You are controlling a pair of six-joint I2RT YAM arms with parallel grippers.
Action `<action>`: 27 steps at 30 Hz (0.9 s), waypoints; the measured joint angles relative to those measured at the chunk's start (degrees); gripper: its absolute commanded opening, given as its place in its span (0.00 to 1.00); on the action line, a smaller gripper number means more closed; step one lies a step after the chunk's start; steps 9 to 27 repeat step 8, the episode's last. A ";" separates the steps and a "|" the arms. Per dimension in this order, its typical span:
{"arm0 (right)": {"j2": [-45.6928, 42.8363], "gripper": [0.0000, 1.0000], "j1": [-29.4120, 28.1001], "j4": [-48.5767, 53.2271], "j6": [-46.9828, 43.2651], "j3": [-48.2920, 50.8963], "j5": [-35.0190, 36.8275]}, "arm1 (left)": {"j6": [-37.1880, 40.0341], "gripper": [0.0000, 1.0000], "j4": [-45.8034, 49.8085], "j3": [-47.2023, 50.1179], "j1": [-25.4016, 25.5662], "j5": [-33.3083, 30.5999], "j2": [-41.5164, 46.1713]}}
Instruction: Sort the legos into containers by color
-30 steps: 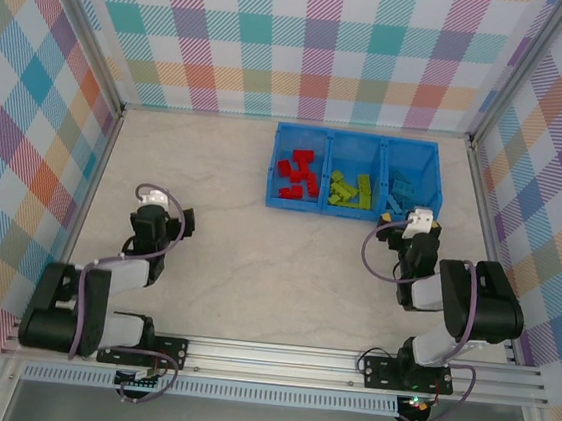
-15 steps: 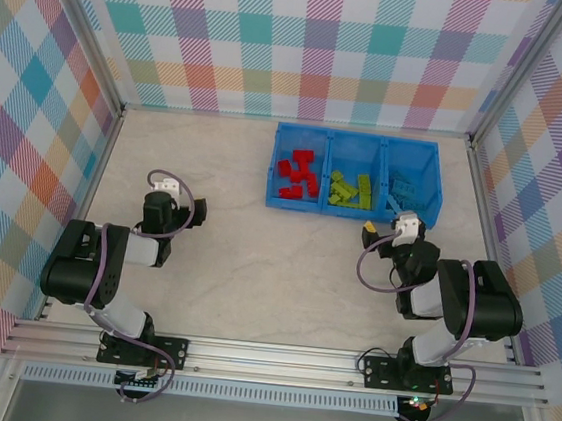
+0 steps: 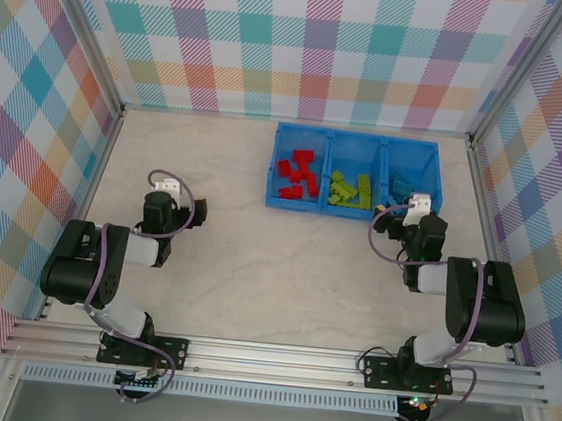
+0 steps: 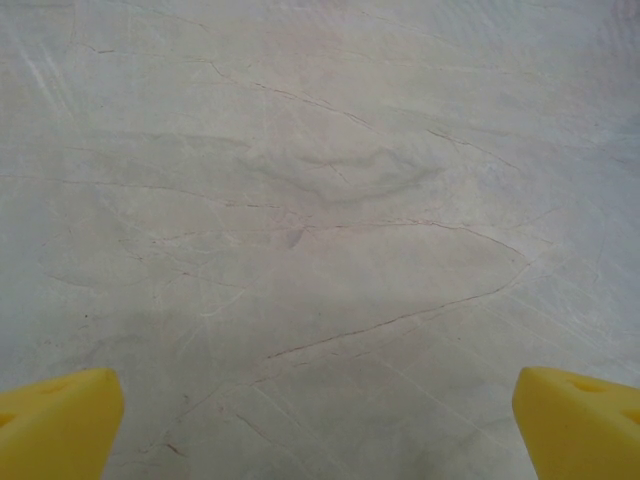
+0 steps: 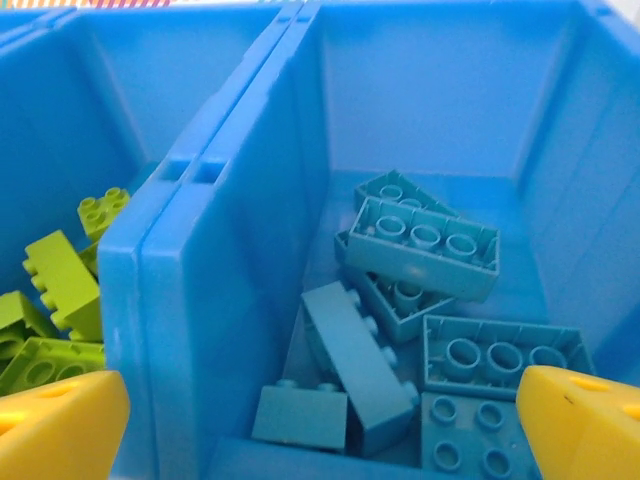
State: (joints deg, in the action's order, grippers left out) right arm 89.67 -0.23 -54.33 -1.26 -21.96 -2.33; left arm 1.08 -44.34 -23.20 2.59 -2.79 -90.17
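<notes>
The containers are three joined compartments of one bright blue tray [image 3: 276,166] at the back of the table. Red legos [image 3: 297,175] fill the left compartment, lime green legos [image 3: 350,191] the middle one, light blue legos [image 3: 402,190] the right one. My right gripper [image 3: 418,209] hovers at the near edge of the right compartment, open. Its yellow fingertips [image 5: 585,425] flank several light blue legos [image 5: 425,245], and green legos [image 5: 55,285] lie beyond the divider [image 5: 200,260]. My left gripper [image 3: 166,188] is open over bare table, its fingertips [image 4: 60,420] far apart and holding nothing.
The marble-patterned table top [image 4: 320,200] lies under the left gripper. Plaid walls [image 3: 319,44] enclose the table on three sides. An aluminium rail [image 3: 276,356] with both arm bases runs along the near edge.
My right gripper has shifted back and slightly right, up to the right compartment's near wall. The left arm dipped slightly as it shifted back and right, and has stayed still since.
</notes>
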 measured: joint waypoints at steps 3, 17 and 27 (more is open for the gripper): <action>0.00 1.00 0.02 1.01 0.15 -0.02 -0.61 | 0.00 1.00 0.00 0.00 0.00 0.00 0.02; 0.00 1.00 0.85 2.89 0.81 -0.09 -2.27 | 0.00 1.00 0.00 0.00 0.00 0.00 0.00; 0.00 1.00 0.85 2.89 0.81 -0.09 -2.27 | 0.00 1.00 0.00 0.00 0.00 0.00 0.00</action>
